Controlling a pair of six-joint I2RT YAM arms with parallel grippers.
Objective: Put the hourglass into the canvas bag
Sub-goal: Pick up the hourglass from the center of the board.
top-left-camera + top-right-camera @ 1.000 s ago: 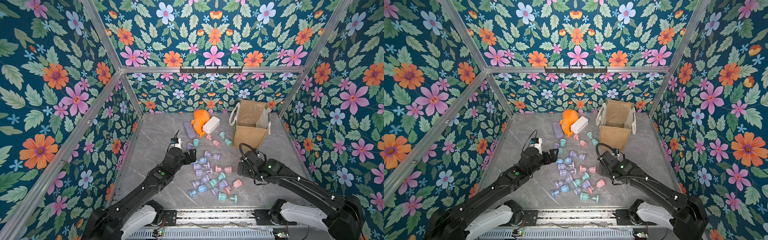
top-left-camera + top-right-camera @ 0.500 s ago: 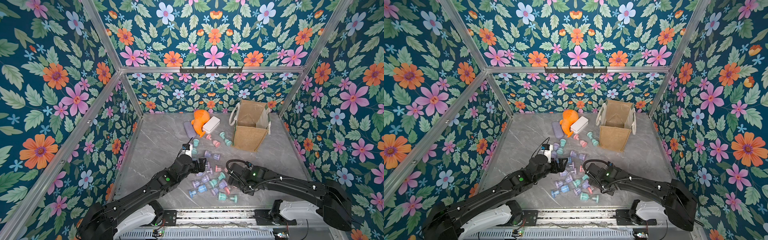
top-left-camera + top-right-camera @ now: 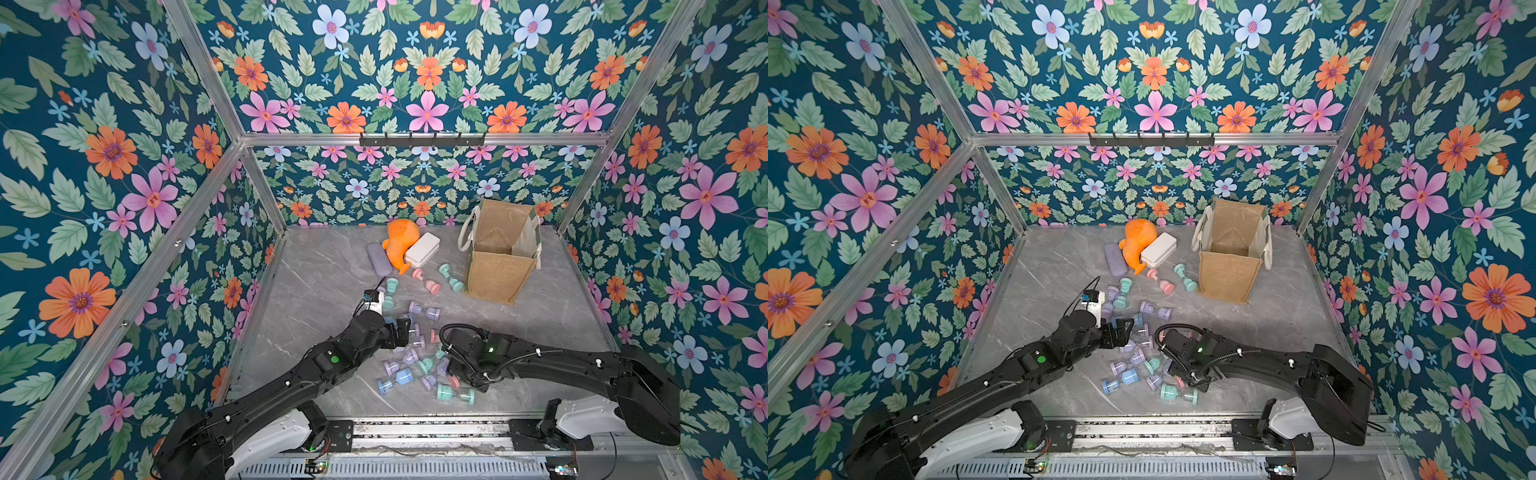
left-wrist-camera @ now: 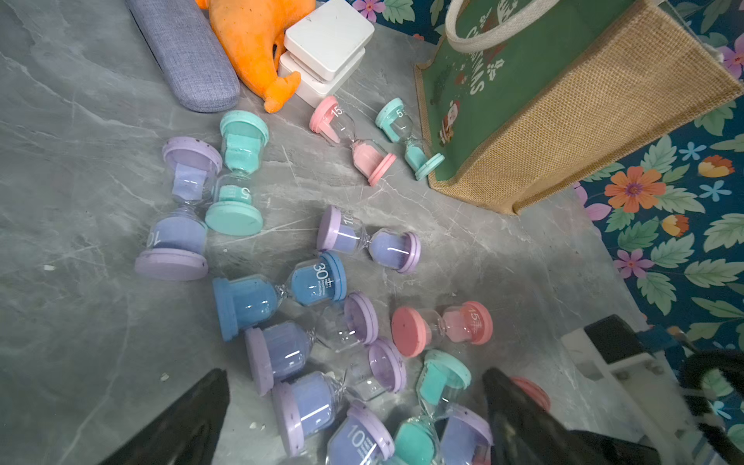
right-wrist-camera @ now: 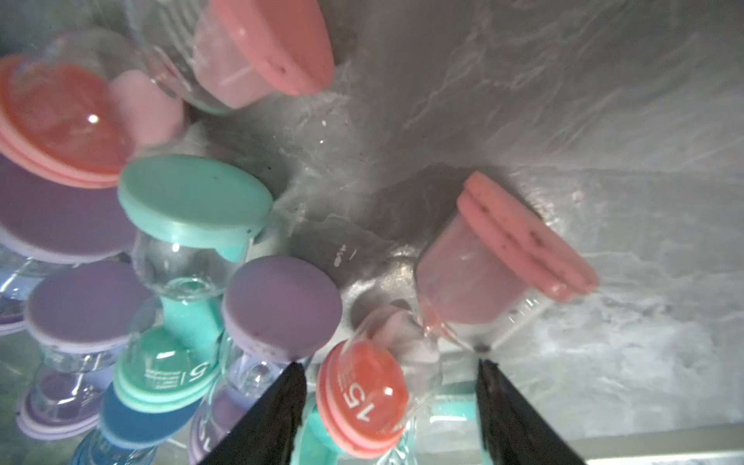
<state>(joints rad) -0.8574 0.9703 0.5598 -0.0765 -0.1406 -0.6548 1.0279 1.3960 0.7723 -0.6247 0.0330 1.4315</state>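
Several pastel hourglasses lie scattered mid-table (image 3: 415, 345). The canvas bag (image 3: 496, 278) (image 3: 1225, 278) stands open at the back right, with a green printed side in the left wrist view (image 4: 583, 112). My right gripper (image 5: 389, 364) (image 3: 455, 376) is low over the pile's right side. Its fingers are apart on either side of a pink hourglass (image 5: 475, 277) marked 15, with gaps on both sides. My left gripper (image 4: 356, 406) (image 3: 409, 328) hangs open above purple hourglasses (image 4: 306, 402), holding nothing.
An orange plush toy (image 3: 401, 245), a white box (image 3: 423, 249) and a grey-purple case (image 3: 377, 258) lie at the back. A pink hourglass (image 3: 426, 280) and a teal one (image 3: 451, 277) lie next to the bag. A teal hourglass (image 3: 455, 394) lies nearest the front.
My right arm swung left and came down onto the pile, its jaws narrowing round the pink hourglass. My left gripper moved right, over the purple hourglasses.
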